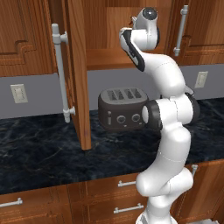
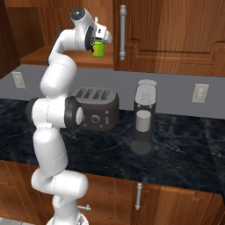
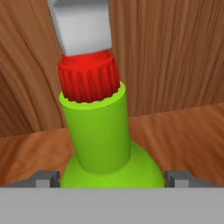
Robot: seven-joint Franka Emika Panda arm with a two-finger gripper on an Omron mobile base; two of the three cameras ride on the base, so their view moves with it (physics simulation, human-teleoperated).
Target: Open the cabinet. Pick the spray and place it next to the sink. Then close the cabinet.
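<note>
The cabinet door [image 1: 76, 65] stands swung open, its silver bar handle [image 1: 61, 74] facing left. On the wooden shelf [image 3: 183, 131] inside stands the spray [image 3: 98, 131], a green bottle with a red collar and white nozzle, upright. It also shows in the right base view as the spray [image 2: 98, 48] at the hand. My gripper [image 3: 113, 177] is open and reaches into the cabinet, one fingertip close beside each side of the bottle's body. From the right, the gripper [image 2: 99, 43] sits at the bottle's top. The sink is out of view.
A dark toaster [image 1: 122, 109] sits on the black marble counter [image 1: 43, 148] under the cabinet. A coffee machine [image 2: 144, 116] stands to its right. The neighbouring cabinet door [image 2: 176, 30] is closed. Drawers [image 1: 118, 197] run below the counter.
</note>
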